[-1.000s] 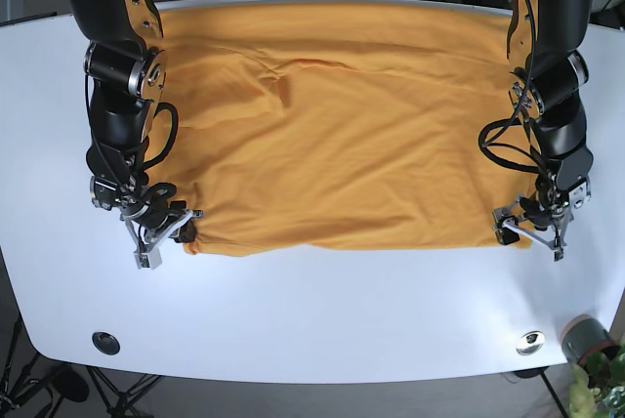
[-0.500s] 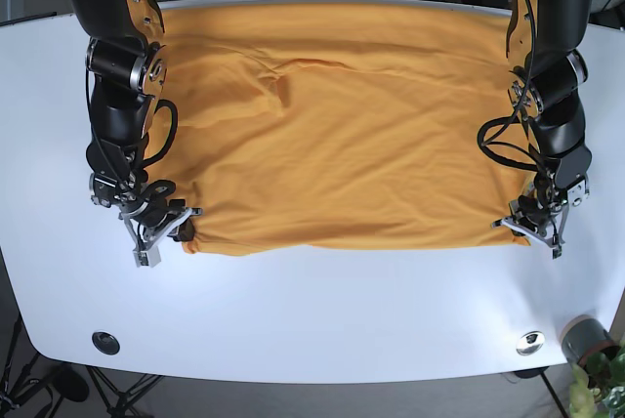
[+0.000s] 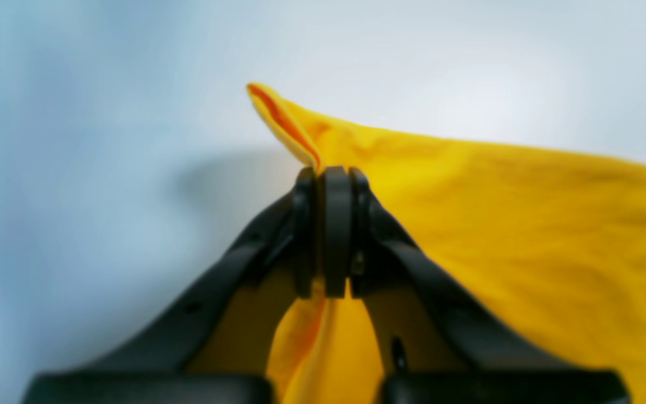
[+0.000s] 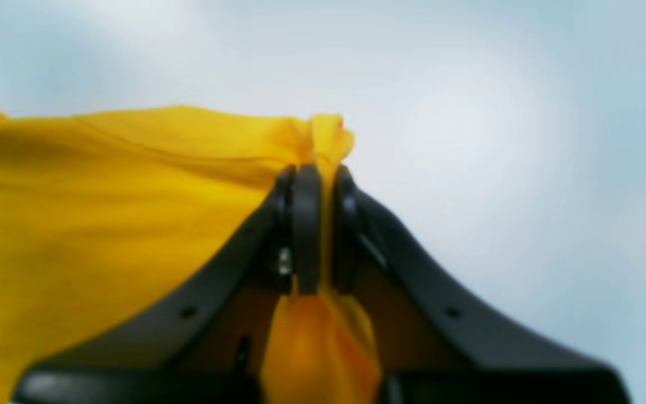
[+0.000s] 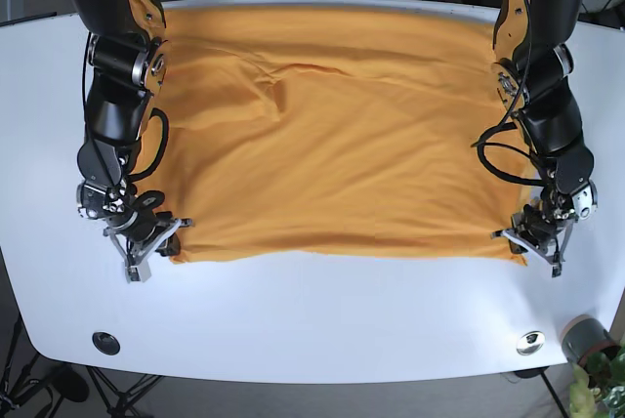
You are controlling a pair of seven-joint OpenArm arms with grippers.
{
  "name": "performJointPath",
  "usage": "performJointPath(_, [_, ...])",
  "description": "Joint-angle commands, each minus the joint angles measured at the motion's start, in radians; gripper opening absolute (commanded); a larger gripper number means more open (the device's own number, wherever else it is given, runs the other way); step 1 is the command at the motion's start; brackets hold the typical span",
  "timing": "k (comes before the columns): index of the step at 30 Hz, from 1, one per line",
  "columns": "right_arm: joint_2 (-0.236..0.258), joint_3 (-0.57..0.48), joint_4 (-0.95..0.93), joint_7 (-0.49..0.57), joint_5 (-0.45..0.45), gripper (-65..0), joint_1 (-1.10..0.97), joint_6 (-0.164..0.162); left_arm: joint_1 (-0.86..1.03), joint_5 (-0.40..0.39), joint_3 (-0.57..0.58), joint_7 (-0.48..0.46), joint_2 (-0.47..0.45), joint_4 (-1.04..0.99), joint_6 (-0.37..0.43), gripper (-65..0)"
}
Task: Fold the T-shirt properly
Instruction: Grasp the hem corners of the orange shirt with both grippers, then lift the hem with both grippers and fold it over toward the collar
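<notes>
White tabletop [image 5: 322,311] was seen bare along the near edge, apart from a black grommet [image 5: 105,343] and a silver cap [image 5: 530,342] near the front corners. T-shirt [image 5: 332,125] was spread flat across the far half of the table, its near hem running roughly straight between both grippers and its far edge lying close to the table's back rim. Right gripper [image 5: 146,247] was clamped on the near hem corner at the base view's left; bunched yellow cloth was seen pinched between the fingers [image 4: 306,224] in the wrist view. Left gripper [image 5: 537,240] was likewise clenched on the opposite hem corner, with a fold of fabric sticking out past the fingertips [image 3: 337,224]. Side margins of bare table were left outboard of both arms.
</notes>
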Motion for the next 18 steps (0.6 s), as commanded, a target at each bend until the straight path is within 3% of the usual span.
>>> performJointPath(1, [0.01, 0.0, 0.112, -0.015, 0.012, -62.1, 0.015, 0.004, -0.016, -0.004, -0.018, 0.025, 0.011, 0.093, -0.011, -65.0])
performJointPath(4, [-0.008, -0.001, 0.216, -0.075, 0.012, -62.1, -0.012, 0.01, 0.003, -0.004, -0.021, 0.084, 0.022, 0.185, -0.042, -65.0])
performJointPath(9, [-0.013, 0.0, 0.397, -0.196, 0.012, -62.1, -0.062, 0.067, 0.068, -0.004, -0.021, 0.164, 0.04, 0.351, -0.072, -65.0])
performJointPath(18, [-0.015, 0.002, 0.732, -0.374, 0.012, -62.1, -0.188, 0.096, 0.192, -0.004, -0.023, 0.302, 0.066, 0.638, -0.112, -65.0])
